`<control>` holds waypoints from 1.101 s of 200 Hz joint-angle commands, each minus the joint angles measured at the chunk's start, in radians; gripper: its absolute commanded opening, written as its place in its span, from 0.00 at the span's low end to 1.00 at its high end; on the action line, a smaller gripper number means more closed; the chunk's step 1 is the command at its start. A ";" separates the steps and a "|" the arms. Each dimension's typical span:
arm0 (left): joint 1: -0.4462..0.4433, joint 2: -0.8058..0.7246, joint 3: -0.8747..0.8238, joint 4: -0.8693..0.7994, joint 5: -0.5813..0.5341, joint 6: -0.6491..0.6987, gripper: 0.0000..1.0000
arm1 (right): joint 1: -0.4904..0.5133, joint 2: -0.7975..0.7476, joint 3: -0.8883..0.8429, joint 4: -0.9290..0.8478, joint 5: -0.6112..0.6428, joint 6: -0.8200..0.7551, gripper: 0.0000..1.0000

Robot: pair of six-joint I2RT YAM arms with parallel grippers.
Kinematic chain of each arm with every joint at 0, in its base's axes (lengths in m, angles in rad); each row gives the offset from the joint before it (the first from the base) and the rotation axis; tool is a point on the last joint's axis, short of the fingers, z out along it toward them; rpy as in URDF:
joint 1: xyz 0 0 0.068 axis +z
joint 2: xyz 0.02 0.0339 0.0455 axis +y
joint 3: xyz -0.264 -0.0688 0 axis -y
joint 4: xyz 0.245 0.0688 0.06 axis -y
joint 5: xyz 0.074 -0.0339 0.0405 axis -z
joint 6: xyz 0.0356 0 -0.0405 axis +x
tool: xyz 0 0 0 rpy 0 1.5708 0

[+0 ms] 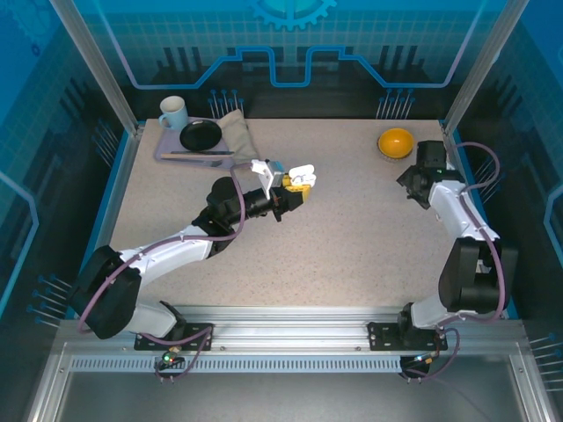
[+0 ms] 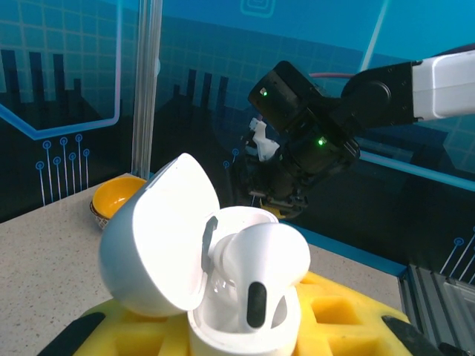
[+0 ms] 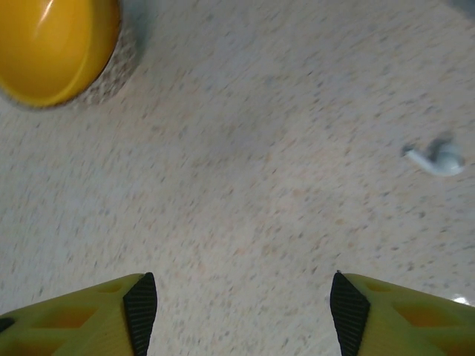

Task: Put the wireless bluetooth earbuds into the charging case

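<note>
Over toward the back-middle of the tabletop (image 1: 352,237), the left tool (image 1: 297,186) is clamped on the little white charging case (image 2: 245,326), yellow fingers (image 2: 349,311) squeezing it from both sides. The case's lid (image 2: 159,237) is flipped up and leaning off to the left in the left wrist view. One white earbud (image 2: 260,263) sits in the case body, rounded head poking up above the rim, dark oval spot facing the camera. Can't really tell whether it's fully seated or just resting in the well.

The right tool (image 3: 243,311) is over on the right side of the tabletop, pointing down with its jaws spread wide and nothing between them, just bare speckled surface. A second white earbud (image 3: 438,159) is lying loose on the tabletop ahead and to the right of that tool, well apart from the fingertips. The yellow bowl (image 3: 52,44) is off to the upper left in the right wrist view, at the back right from overhead.

Back-left corner has a tray (image 1: 167,151) with a black plate (image 1: 201,134) on it, a light blue mug (image 1: 173,112) and a beige cloth (image 1: 236,132).
</note>
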 commanded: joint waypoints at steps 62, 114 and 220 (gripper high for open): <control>0.002 -0.039 0.053 -0.086 -0.011 0.028 0.00 | -0.192 0.224 0.128 -0.114 0.041 0.053 0.66; 0.003 -0.018 0.075 -0.103 -0.017 0.036 0.00 | -0.279 0.355 0.156 -0.118 -0.010 0.089 0.65; 0.002 0.046 0.119 -0.080 -0.016 0.023 0.00 | -0.276 0.465 0.201 -0.167 -0.059 0.061 0.58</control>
